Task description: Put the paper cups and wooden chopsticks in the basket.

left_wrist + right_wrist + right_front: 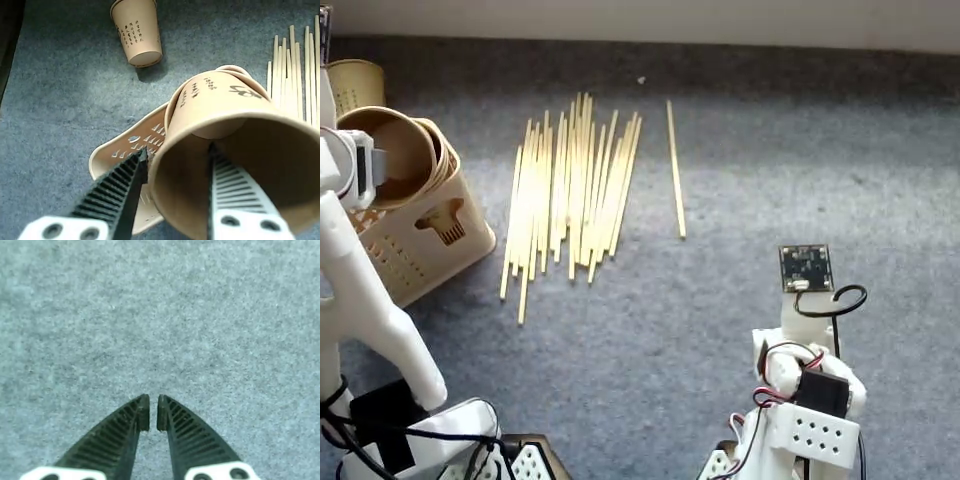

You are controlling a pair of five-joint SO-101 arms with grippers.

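My left gripper (175, 155) is open over the basket (122, 150), one finger outside and one inside the rim of a tilted paper cup (235, 150). That cup rests nested in another cup (210, 85) in the basket. In the high view the left gripper (375, 165) sits at this cup (395, 150), above the beige basket (430, 245). A third cup (355, 85) lies on the carpet behind the basket. A loose pile of wooden chopsticks (570, 190) is spread mid-carpet, with a single chopstick (675, 180) to its right. My right gripper (153, 412) is shut over bare carpet.
Grey carpet covers the work area. The right arm (805, 380) stands folded at the front right, away from the chopsticks. A pale wall edge runs along the far side. Cables lie around the left arm's base (410, 440).
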